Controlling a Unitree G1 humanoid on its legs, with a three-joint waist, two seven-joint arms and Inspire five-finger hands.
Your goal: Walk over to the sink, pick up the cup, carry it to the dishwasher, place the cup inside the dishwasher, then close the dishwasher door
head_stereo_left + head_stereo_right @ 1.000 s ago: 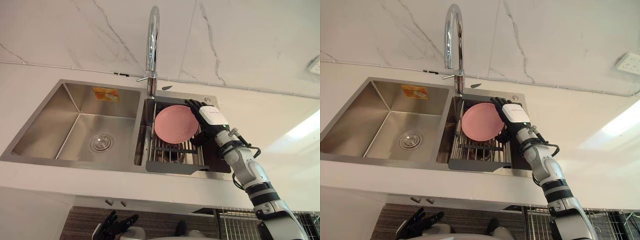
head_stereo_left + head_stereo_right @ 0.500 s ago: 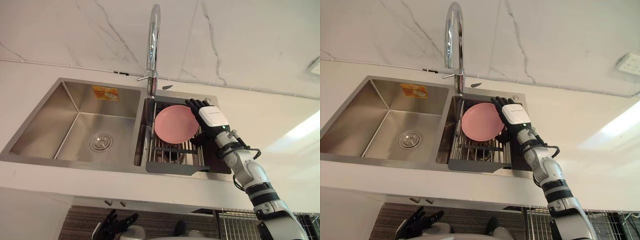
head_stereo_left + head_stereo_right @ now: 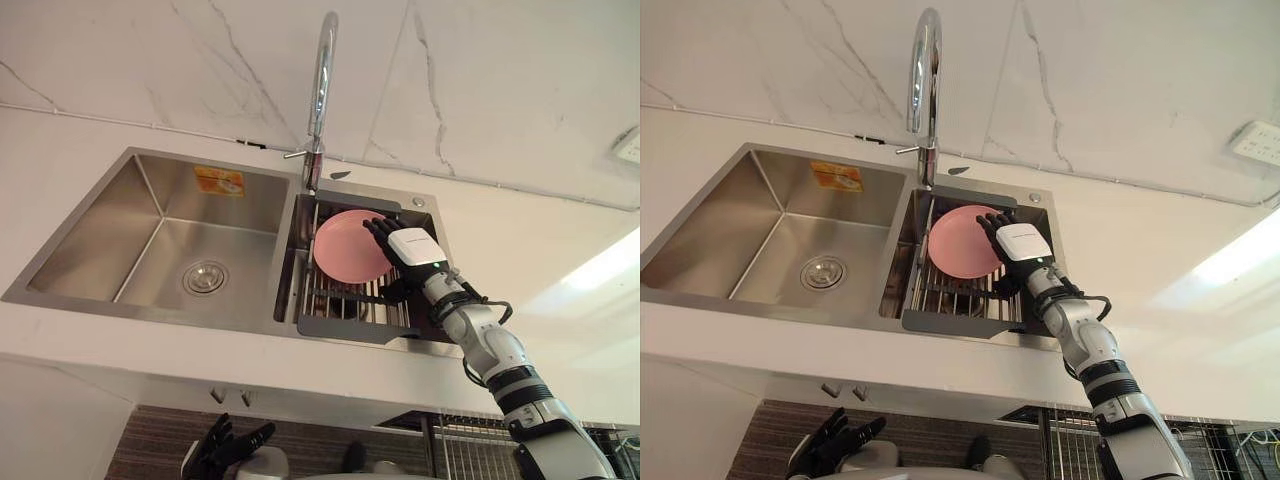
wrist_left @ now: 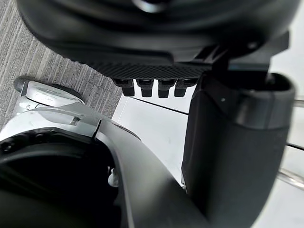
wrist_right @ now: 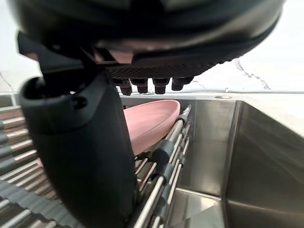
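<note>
Left hand [image 3: 228, 447] hangs low beneath the counter's [image 3: 90, 345] front edge, fingers spread and relaxed, holding nothing.

Sink [image 3: 120, 215], steel, two basins. I note a round drain [image 3: 204, 277] in the floor of the left basin and an orange sticker [image 3: 220, 181] on its back wall.

Faucet [image 3: 320, 90] rises from the divider between the basins, against the marble wall.

Right basin carries a wire dish rack [image 3: 345, 300]. A pink plate [image 3: 345, 245] leans tilted in the rack, toward its far end. I read it as a plate rather than a cup; the cup's place I cannot tell.

Right hand [image 3: 412, 248] is over the rack at the plate's right edge, fingers [image 5: 142, 85] straight and apart, thumb [image 5: 80, 156] set forward, nothing clasped. Contact with the plate: cannot tell.

Far right, a white wall socket [image 3: 630, 146].
</note>
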